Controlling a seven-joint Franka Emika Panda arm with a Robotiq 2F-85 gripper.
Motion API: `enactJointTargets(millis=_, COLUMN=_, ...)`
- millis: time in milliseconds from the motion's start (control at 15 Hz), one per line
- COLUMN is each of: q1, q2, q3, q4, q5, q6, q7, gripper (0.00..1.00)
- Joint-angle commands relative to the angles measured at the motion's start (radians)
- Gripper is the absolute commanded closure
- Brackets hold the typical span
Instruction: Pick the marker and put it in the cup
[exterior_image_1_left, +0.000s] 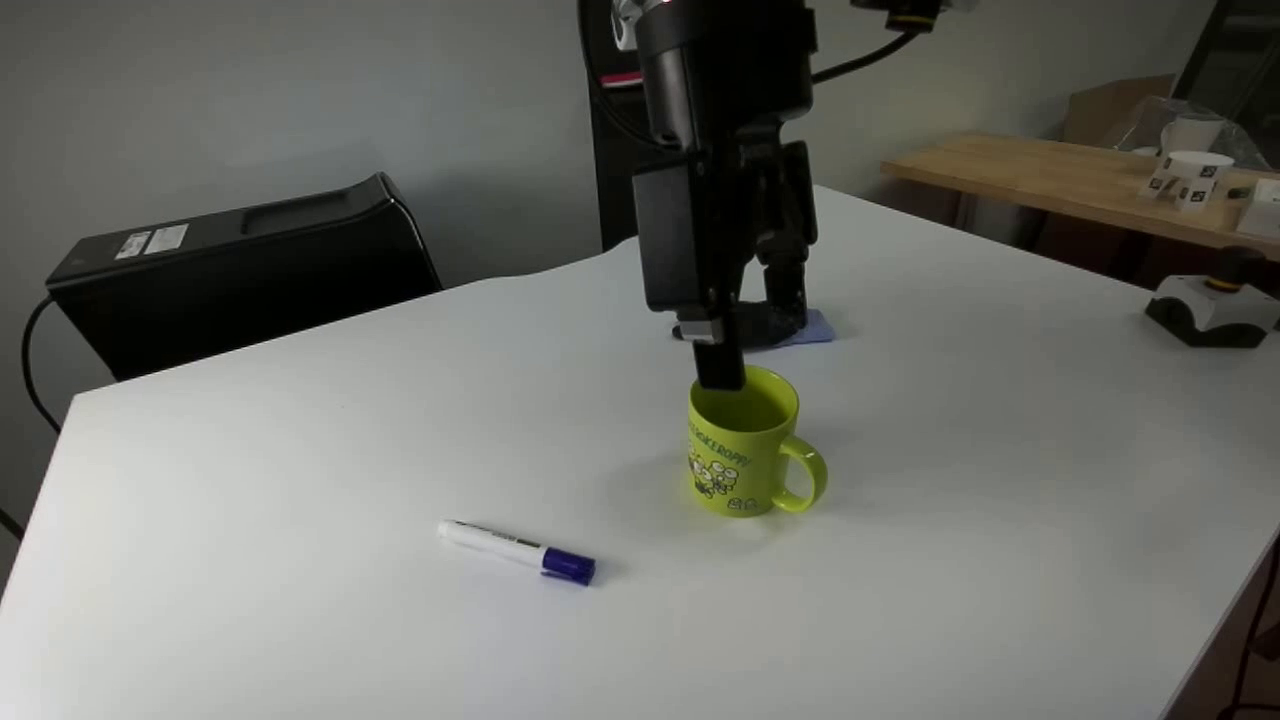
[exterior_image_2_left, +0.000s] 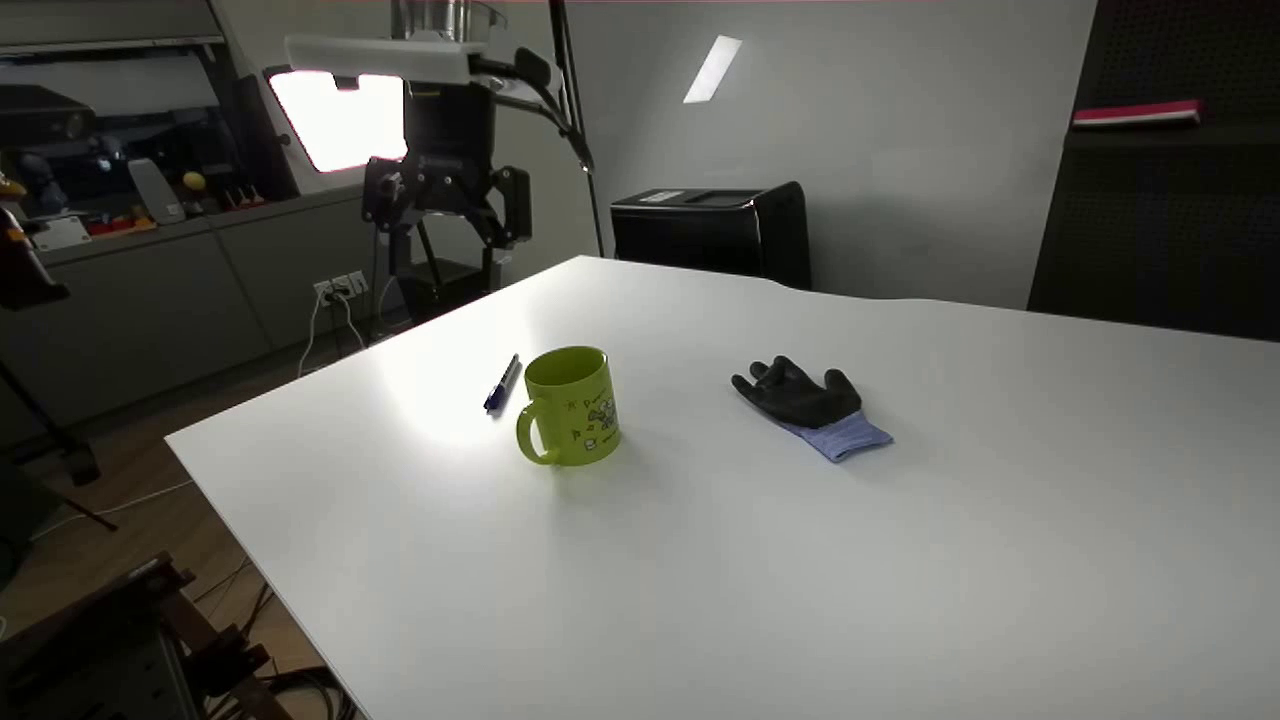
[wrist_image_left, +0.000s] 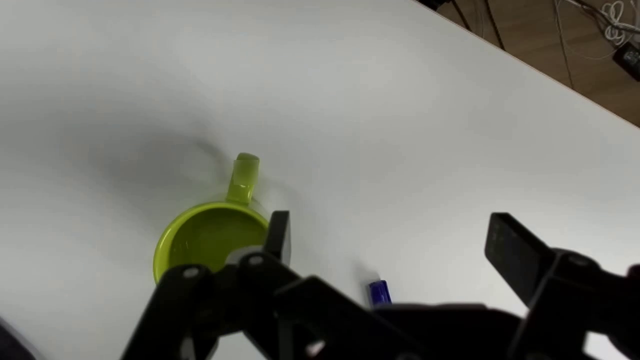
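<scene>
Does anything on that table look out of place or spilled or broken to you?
A black glove with a blue cuff lies apart on the table; it seems stray, since putting the marker in the mug hardly needs it. Otherwise nothing stands out: the mug is upright, the marker capped, and no spill or damage shows.

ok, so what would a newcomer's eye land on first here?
Probably the lime-green mug, upright on the white table, the purple-capped white marker lying apart beside it. Next, the black jaws, open above the table. The black-and-blue work glove, lying apart from mug and marker in both exterior views, also stands out.
</scene>
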Motion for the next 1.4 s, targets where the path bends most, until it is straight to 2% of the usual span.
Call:
enactJointTargets(millis=0, q1=-0.003, q2=0.001, q3=0.003, q4=0.002, q5=-0.001, q6=-0.002, q7=0.001, gripper=0.0)
enactJointTargets(millis=467, q1=-0.003, q2=0.001, q3=0.003, q4=0.002, q5=-0.001, q6=-0.002, q7=0.001, gripper=0.0)
enactJointTargets(millis=867, q1=0.013, q2=0.107, q3=0.013, q4=0.082, q5=-0.08, q6=0.005, q7=-0.049, gripper=0.0)
enactJointTargets(millis=1333, q1=0.069, q2=0.261, q3=0.046, q4=0.14, q5=-0.097, q6=0.204, q7=-0.005, gripper=0.0)
